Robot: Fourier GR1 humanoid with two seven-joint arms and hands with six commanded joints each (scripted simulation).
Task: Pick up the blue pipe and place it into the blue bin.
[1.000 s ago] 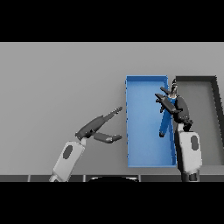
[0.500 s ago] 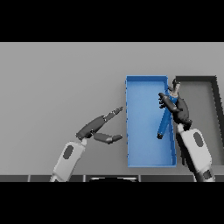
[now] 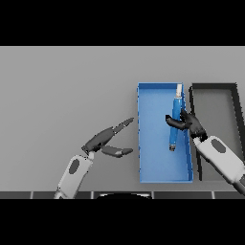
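The blue pipe [image 3: 175, 125] is held lengthwise above the blue bin [image 3: 153, 143], close to its right wall, with its white tip pointing to the far end. My right hand [image 3: 188, 122] hovers over the bin's right wall at the pipe's middle. Its fingers are loosely spread and hold the pipe. My left hand [image 3: 101, 139] rests over the table left of the bin, fingers straight and thumb apart, holding nothing.
A dark grey bin [image 3: 214, 87] stands directly right of the blue bin, and my right forearm crosses its near part. The grey table [image 3: 62, 91] stretches away to the left and far side.
The pipe went from tilted in my right hand's grasp to lined up lengthwise above the blue bin, still in the hand. The right hand stayed at about the same place while its forearm swung to the right. The left hand barely moved.
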